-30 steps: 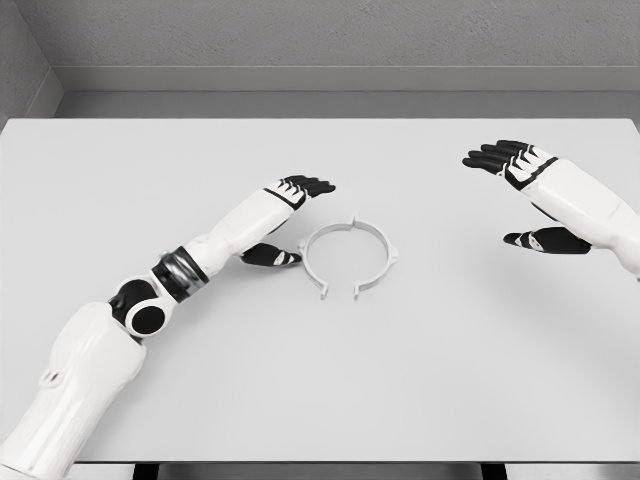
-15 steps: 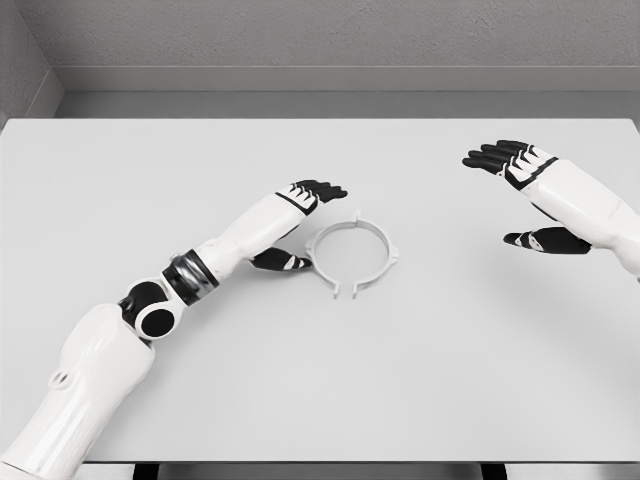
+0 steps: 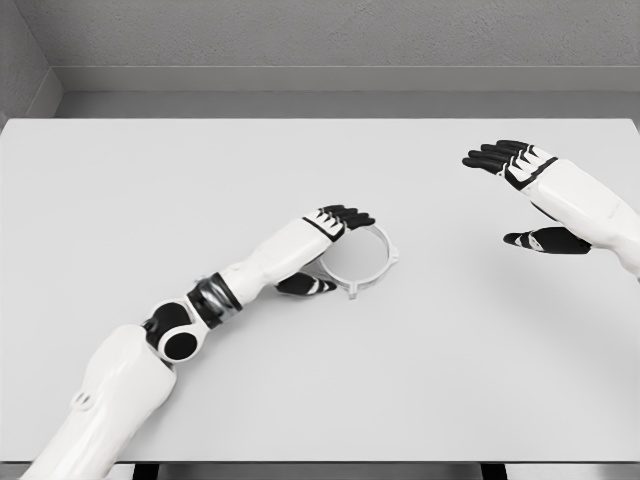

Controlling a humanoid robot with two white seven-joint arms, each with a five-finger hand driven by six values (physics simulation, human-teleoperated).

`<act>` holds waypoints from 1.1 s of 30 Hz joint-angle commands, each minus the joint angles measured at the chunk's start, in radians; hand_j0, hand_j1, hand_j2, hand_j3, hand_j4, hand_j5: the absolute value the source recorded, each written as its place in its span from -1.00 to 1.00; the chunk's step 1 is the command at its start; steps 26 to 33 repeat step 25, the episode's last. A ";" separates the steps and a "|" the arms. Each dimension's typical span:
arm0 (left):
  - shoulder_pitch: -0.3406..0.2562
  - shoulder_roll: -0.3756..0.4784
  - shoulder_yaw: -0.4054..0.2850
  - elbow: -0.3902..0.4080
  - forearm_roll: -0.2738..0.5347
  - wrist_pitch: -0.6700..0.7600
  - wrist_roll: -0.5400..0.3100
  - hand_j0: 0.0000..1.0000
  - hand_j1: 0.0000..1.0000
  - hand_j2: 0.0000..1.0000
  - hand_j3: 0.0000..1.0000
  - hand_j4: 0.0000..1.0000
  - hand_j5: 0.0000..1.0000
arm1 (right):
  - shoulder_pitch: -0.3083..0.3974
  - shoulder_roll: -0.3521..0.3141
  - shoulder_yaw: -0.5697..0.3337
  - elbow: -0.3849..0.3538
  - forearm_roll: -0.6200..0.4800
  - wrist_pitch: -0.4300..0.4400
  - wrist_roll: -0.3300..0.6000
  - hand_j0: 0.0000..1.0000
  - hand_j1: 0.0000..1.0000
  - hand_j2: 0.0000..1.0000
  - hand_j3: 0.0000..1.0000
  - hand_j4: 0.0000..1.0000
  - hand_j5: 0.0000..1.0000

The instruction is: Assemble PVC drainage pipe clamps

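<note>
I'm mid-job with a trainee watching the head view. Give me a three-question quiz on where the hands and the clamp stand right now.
1. True or false: the right hand is grasping the clamp ring.
2. Multiple choice: where is the left hand relative to the ring? A) far off by the table's left edge B) at the ring's left side, fingers over its rim C) under the table
3. Fill in: the ring lies flat on the ____.

Key:
1. False; the right hand hovers open, well to the ring's right.
2. B
3. table
</note>
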 commanded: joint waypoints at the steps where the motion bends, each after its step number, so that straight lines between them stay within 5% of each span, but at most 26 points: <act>1: 0.000 -0.002 -0.005 -0.004 0.006 0.000 0.000 1.00 1.00 1.00 1.00 1.00 1.00 | 0.000 -0.001 0.000 0.000 -0.007 0.003 -0.001 1.00 1.00 1.00 1.00 1.00 1.00; 8: -0.006 0.050 0.003 -0.031 0.014 0.000 0.002 1.00 1.00 1.00 1.00 1.00 1.00 | 0.000 -0.001 0.000 -0.002 -0.010 0.003 -0.001 1.00 1.00 1.00 1.00 1.00 1.00; 9: -0.008 0.173 0.007 -0.066 0.022 0.000 0.002 1.00 1.00 1.00 1.00 1.00 1.00 | 0.000 -0.001 0.000 -0.002 -0.010 0.003 -0.001 1.00 1.00 1.00 1.00 1.00 1.00; 11: -0.008 0.174 0.007 -0.067 0.022 0.000 0.002 1.00 1.00 1.00 1.00 1.00 1.00 | 0.000 -0.001 0.000 -0.002 -0.010 0.003 -0.001 1.00 1.00 1.00 1.00 1.00 1.00; 13: -0.006 0.338 0.069 -0.077 0.025 0.000 0.005 1.00 1.00 1.00 1.00 1.00 1.00 | 0.002 -0.001 0.000 -0.005 -0.012 0.003 -0.001 1.00 1.00 1.00 1.00 1.00 1.00; 16: -0.006 0.338 0.069 -0.077 0.025 0.000 0.005 1.00 1.00 1.00 1.00 1.00 1.00 | 0.002 -0.001 0.000 -0.005 -0.012 0.003 -0.001 1.00 1.00 1.00 1.00 1.00 1.00; 17: -0.015 0.486 0.202 -0.077 0.123 0.000 0.005 1.00 1.00 1.00 1.00 1.00 1.00 | 0.002 -0.001 0.000 -0.003 -0.010 0.003 -0.001 1.00 1.00 1.00 1.00 1.00 1.00; 22: -0.015 0.490 0.214 -0.074 0.175 0.000 0.005 1.00 1.00 1.00 1.00 1.00 1.00 | 0.002 -0.001 -0.002 -0.003 -0.009 0.003 -0.001 1.00 1.00 1.00 1.00 1.00 1.00; 23: -0.012 0.490 0.245 -0.052 0.234 0.000 0.005 1.00 1.00 1.00 1.00 1.00 1.00 | 0.005 -0.001 -0.002 0.000 -0.009 0.003 -0.001 1.00 1.00 1.00 1.00 1.00 1.00; 33: -0.012 0.490 0.245 -0.051 0.235 0.000 0.005 1.00 1.00 1.00 1.00 1.00 1.00 | 0.005 -0.001 -0.002 0.000 -0.009 0.003 -0.001 1.00 1.00 1.00 1.00 1.00 1.00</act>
